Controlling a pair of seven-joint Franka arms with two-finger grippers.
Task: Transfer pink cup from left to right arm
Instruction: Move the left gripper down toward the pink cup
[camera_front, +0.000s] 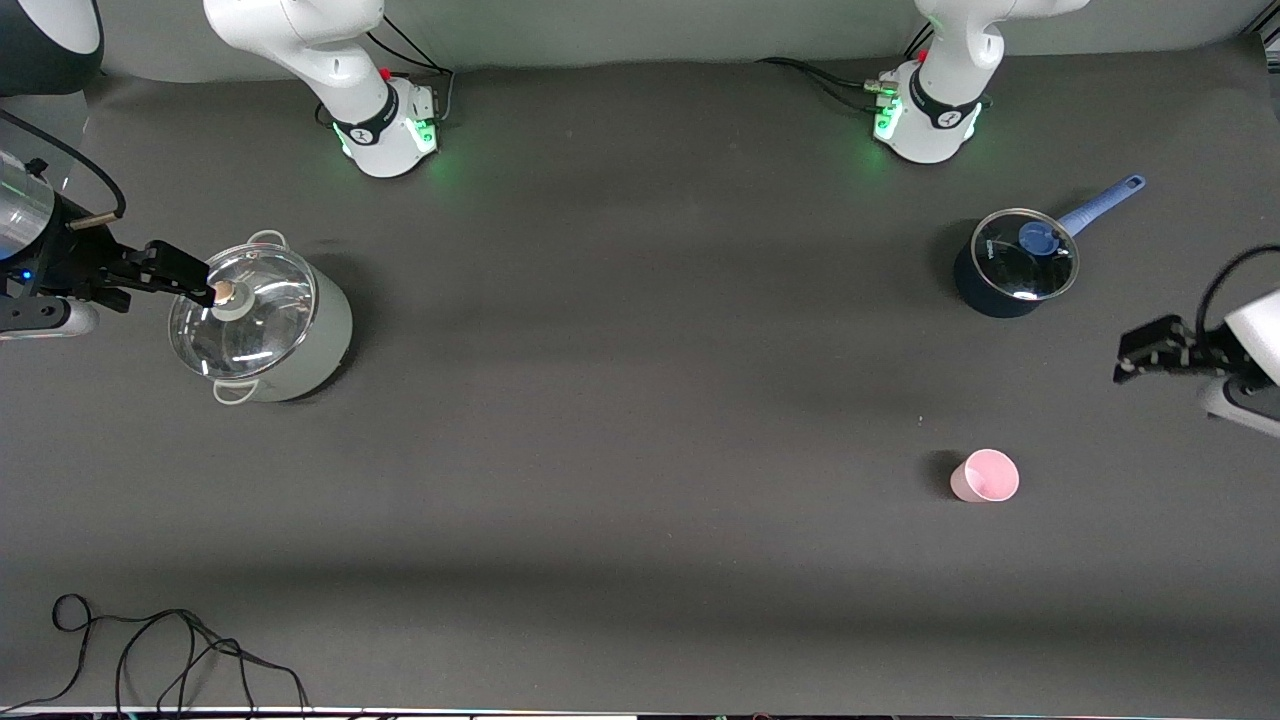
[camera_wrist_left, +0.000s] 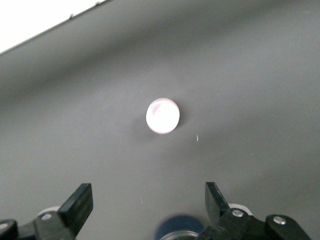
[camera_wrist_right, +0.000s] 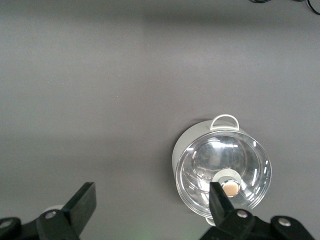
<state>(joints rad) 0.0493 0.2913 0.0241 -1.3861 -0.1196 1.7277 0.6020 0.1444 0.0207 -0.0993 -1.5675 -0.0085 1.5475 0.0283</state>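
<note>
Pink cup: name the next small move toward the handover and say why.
Probably bring the left gripper over the pink cup and lower it. The cup stands upright and untouched on the table, nearer the front camera than the blue saucepan. The left fingers are open and hold nothing; the right gripper waits over the grey pot.

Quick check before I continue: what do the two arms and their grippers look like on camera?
Both arms are glossy white with black joint bands; their bases glow green and trail black cables. The left gripper and right gripper are black, with wedge-shaped black jaws and silver screws. A black cable loops above each wrist.

High front view; two downward wrist views.
</note>
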